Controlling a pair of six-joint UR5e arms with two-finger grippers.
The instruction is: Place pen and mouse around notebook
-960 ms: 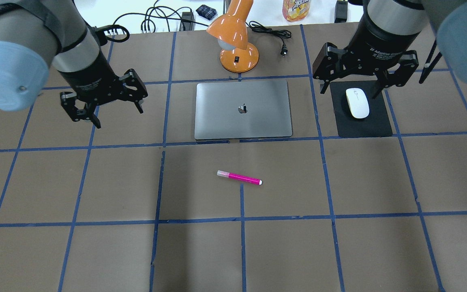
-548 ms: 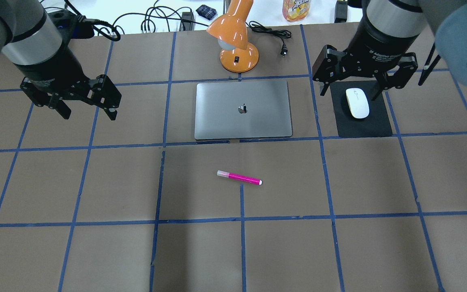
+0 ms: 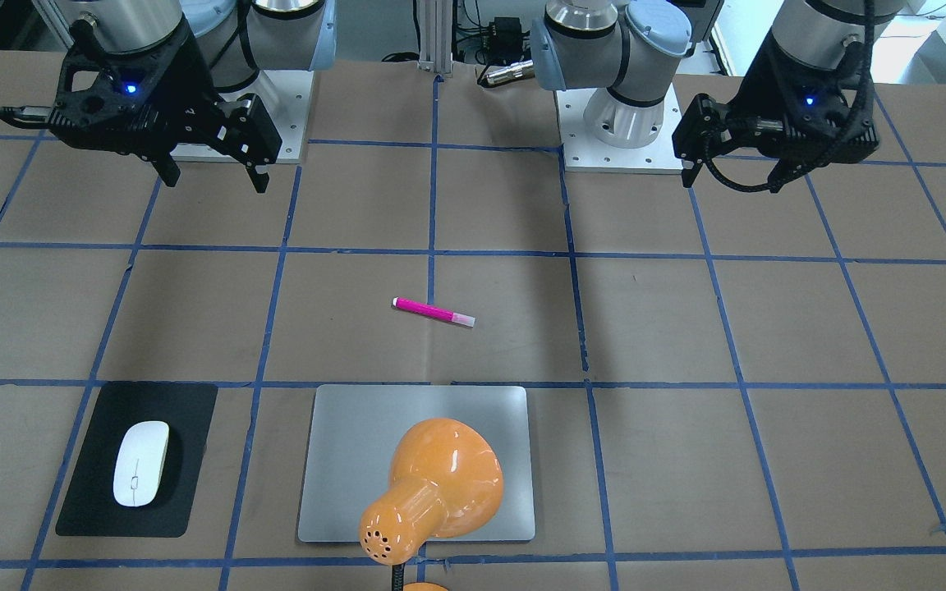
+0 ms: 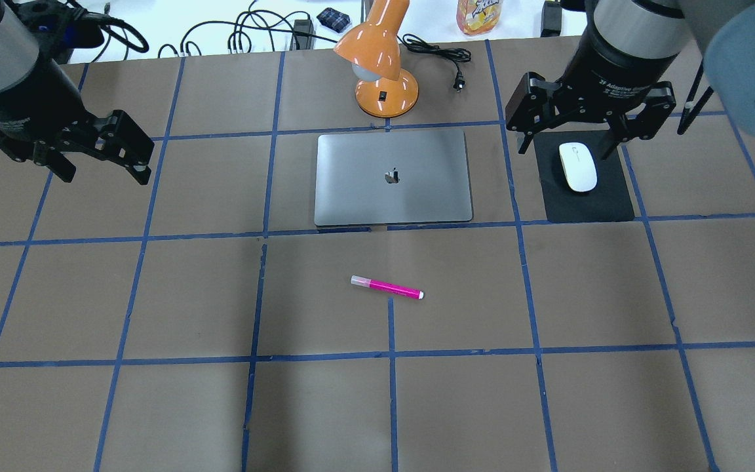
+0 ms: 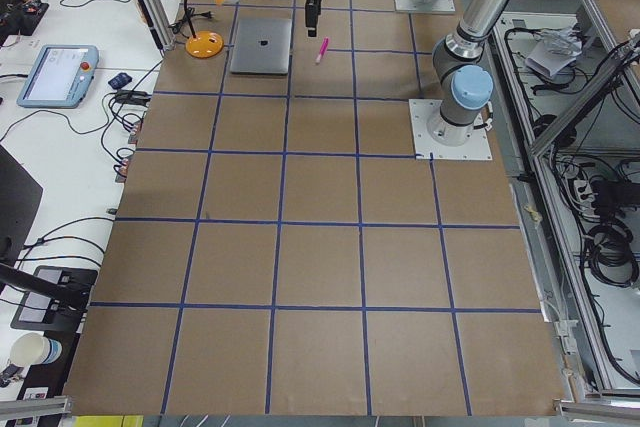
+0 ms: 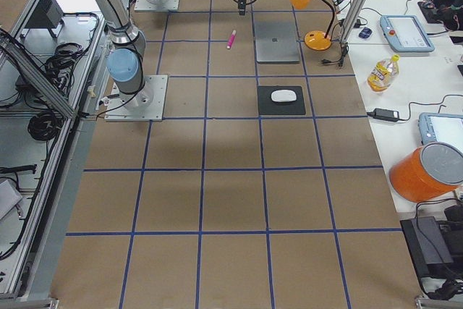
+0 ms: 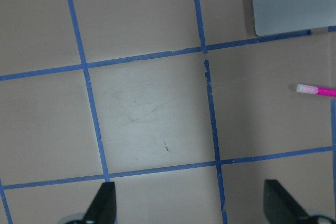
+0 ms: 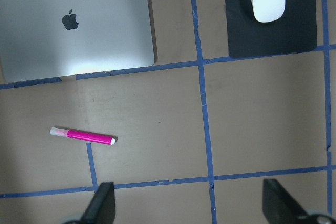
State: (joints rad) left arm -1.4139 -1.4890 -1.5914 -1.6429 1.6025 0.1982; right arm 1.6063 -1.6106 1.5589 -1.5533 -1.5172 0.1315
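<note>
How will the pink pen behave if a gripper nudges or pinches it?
The pen looks slim and round and lies flat on the table, so a nudge across its length would probably roll it. It appears rigid and light, so it should stay straight when pinched. It sits very low, so a grasp would likely have to come down almost to the table surface.
</note>
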